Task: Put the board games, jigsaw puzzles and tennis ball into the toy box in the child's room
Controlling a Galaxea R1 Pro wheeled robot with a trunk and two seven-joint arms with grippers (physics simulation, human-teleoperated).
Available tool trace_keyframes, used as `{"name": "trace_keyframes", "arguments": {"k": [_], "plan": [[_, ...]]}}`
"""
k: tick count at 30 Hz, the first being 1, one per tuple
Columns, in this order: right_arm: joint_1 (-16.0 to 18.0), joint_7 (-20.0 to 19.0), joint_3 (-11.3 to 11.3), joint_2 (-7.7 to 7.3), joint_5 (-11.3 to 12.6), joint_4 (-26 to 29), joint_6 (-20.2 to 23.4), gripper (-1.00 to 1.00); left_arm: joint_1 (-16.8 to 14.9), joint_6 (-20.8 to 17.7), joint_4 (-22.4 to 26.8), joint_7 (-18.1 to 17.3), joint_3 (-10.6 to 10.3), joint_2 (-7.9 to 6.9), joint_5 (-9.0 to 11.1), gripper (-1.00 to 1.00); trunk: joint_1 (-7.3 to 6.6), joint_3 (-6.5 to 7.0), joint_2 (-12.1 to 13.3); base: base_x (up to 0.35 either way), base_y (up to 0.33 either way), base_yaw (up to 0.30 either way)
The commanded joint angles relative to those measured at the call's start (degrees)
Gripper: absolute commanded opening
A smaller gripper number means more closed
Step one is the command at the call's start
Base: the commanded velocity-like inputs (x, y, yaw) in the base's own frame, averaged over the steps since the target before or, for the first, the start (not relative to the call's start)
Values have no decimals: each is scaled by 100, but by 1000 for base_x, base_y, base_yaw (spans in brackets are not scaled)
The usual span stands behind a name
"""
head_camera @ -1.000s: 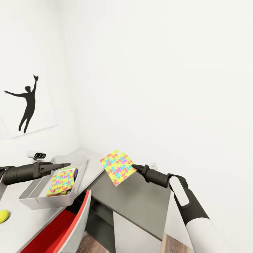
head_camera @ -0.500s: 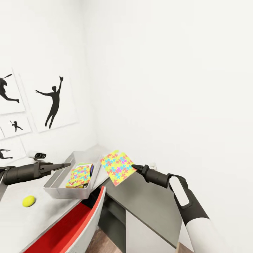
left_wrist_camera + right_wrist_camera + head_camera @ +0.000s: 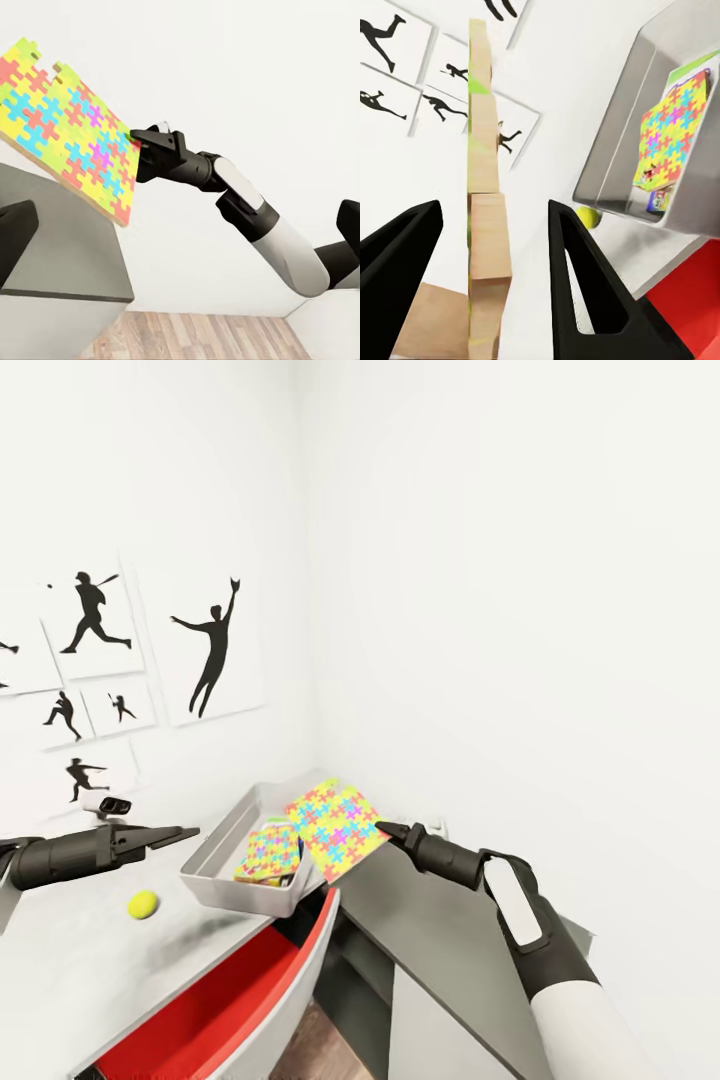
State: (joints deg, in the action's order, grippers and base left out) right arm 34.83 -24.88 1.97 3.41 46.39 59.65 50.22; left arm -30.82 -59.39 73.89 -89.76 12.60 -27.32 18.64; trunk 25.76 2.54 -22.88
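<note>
My right gripper [image 3: 383,830] is shut on the edge of a jigsaw puzzle [image 3: 335,830], held tilted in the air at the right rim of the toy box [image 3: 212,853]. The left wrist view shows that puzzle [image 3: 67,131] flat-on in the right gripper [image 3: 139,150]. In the right wrist view I see it edge-on [image 3: 487,225] between the fingers. A second jigsaw puzzle [image 3: 270,850] lies in the box on a stack of board games [image 3: 658,199]. The tennis ball [image 3: 142,903] rests on the table [image 3: 60,960] left of the box. My left gripper [image 3: 185,830] hovers open above the ball.
A red and white chair stands at the desk's light-grey top. The dark-grey wing [image 3: 450,940] runs along the right wall under my right arm. A small white and black device [image 3: 110,803] sits at the back. Baseball-player prints [image 3: 210,645] hang on the left wall.
The whole view has swung left, so the box, the ball and the prints sit further right in the picture. The held puzzle now overlaps the box's right rim. Both arms keep their pose.
</note>
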Motion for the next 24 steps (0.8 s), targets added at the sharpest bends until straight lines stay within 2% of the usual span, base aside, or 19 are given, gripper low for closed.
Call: {"name": "trace_keyframes", "arguments": {"k": [1, 10, 24], "plan": [[0, -25, 20, 5, -5, 1, 38, -100, -3, -61, -3, -24, -3, -1, -4, 100, 2, -3, -4, 2, 0, 292], [-2, -23, 14, 8, -7, 3, 35, -100, -3, -61, -6, -24, -3, -1, -9, 100, 2, -3, -4, 0, 0, 286], [-2, -9, 22, 3, -1, -58, 25, -100, -3, -61, -25, -24, -3, 0, -8, 100, 2, -3, -4, 89, 0, 23]]}}
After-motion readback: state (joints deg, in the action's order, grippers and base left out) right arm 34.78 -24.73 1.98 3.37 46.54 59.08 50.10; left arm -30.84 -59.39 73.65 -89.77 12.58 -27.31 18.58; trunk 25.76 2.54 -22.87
